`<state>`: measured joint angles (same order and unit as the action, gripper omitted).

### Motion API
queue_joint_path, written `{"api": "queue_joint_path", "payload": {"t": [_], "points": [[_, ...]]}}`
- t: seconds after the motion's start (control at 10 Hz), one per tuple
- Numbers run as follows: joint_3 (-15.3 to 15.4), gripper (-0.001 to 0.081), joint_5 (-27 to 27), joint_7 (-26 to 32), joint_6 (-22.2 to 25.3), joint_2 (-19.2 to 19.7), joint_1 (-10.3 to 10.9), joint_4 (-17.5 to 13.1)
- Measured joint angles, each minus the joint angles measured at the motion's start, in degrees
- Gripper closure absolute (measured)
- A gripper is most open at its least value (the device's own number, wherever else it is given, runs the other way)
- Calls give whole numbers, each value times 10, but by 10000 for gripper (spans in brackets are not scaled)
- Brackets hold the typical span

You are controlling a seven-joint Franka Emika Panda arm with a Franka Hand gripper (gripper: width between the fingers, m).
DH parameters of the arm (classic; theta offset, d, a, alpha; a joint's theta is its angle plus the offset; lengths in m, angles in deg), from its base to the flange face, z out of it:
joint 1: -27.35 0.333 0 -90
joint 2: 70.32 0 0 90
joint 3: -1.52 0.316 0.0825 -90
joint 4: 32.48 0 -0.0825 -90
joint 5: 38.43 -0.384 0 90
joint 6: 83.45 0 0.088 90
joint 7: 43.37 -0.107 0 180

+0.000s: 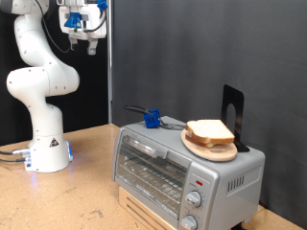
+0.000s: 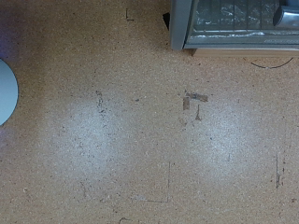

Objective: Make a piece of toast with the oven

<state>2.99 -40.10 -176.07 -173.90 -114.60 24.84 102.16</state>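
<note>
The pincer (image 1: 81, 40) hangs high at the exterior view's top left, far above the tabletop (image 1: 91, 158), on the white arm (image 1: 38, 81) that rises from its base (image 1: 48, 153) at the left; its light grey fingers point downward, but whether they stand apart or together I cannot tell at this size, and nothing shows between them; the wrist view shows no fingers at all, only the speckled brown tabletop (image 2: 121, 121) below, a pale round edge at one border, and a corner of the oven (image 2: 238, 23) at another.

The oven (image 1: 182, 172) sits well apart from the pincer, at the exterior view's lower right, on a pale wooden block (image 1: 144, 211); it is silver-grey, its glass door (image 1: 149, 168) is closed, with a wire rack visible behind the glass; two round knobs (image 1: 195, 199) and a small red light (image 1: 200, 182) are on the right of its front.

On top of the oven, toward the right, lies a round wooden board (image 1: 209, 149); the bread (image 1: 209, 131) rests on this board, pale with a tan crust; whether it is one slice or several stacked I cannot tell. Just left of the board on the oven's top is a utensil with a black handle and a blue block on it; a black upright stand (image 1: 232, 115) rises just behind the board at the far right.
</note>
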Motion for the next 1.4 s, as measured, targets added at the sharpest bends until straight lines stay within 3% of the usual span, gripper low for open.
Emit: {"api": "queue_joint_path", "payload": {"t": [0.1, 0.5, 0.6, 0.9, 1.2, 1.4], "points": [[1, -2, 0, 35, 5, 0, 4, -1], [14, -2, 25, 237, 55, -2, 65, -12], [13, -2, 19, 216, 53, -2, 61, -11], [12, -2, 34, 360, -10, -22, 88, -5], [20, -2, 126, 467, -142, -28, 97, 42], [8, -2, 79, 489, -148, -34, 105, 42]]}}
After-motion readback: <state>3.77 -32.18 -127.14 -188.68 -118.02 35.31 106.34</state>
